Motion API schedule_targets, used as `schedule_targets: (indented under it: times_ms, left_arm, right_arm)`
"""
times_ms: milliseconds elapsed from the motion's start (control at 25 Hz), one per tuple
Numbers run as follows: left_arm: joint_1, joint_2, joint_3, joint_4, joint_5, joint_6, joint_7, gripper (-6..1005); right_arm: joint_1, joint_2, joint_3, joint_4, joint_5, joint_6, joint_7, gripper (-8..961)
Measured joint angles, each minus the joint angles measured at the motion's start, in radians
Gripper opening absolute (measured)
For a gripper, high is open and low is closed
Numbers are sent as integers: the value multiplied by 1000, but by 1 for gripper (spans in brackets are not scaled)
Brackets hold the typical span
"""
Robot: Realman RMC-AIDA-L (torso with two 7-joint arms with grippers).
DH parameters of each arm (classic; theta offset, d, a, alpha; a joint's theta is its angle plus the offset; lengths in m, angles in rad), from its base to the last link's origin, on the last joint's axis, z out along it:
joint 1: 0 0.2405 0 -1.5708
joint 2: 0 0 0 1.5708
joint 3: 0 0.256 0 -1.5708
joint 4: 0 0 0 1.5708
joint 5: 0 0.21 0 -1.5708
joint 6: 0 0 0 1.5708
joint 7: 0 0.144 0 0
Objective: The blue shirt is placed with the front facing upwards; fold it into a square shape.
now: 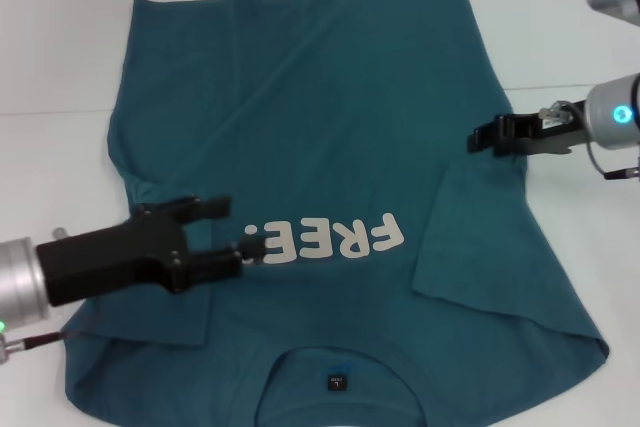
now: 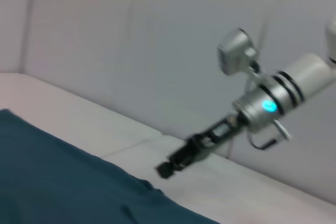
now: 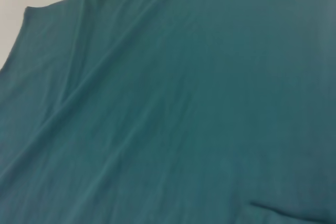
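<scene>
From the head camera you look forward and steeply down on the white table (image 1: 40, 37), far enough back to take in nearly the whole dark teal-blue cotton T-shirt (image 1: 300, 127), collar nearest you, with the left gripper (image 1: 225, 232) entering from the left edge and the right gripper (image 1: 482, 137) from the right. Your left wrist camera sits low over the table and faces across it toward the pale wall (image 2: 131, 35); it shares with the head view the right gripper (image 2: 164, 169) and one edge of the T-shirt (image 2: 58, 182). Your right wrist camera looks close down onto the T-shirt (image 3: 184, 103), whose cloth nearly fills its frame.
</scene>
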Motion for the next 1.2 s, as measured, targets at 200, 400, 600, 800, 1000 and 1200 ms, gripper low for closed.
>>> schedule_targets:
  times_ms: [200,400,600,800,1000,1200]
  left_arm:
    - [83,-13,-65,140,4,9,-138,828]
    - [216,-45,-131,314,46,50,-257,828]
    - [275,-49,-175,350,135,63,-341,828]
    - [280,-51,-179,348,259,67,-303,828]
    - [271,-51,-176,315,273,25,-233,828]
    - [252,-46,-176,254,278,-55,-188,828]
  right_arm:
    - [-97,-3,4,-170,95,-148,-58,473]
    - [-245,3,7,-332,262,-306,-180,594]
    - [-371,13,8,-363,422,-351,-319,722]
    - [-406,29,34,-343,449,-352,-404,748]
    - [-402,28,45,-305,448,-354,-431,747]
    - [-396,20,45,-284,449,-349,-434,747]
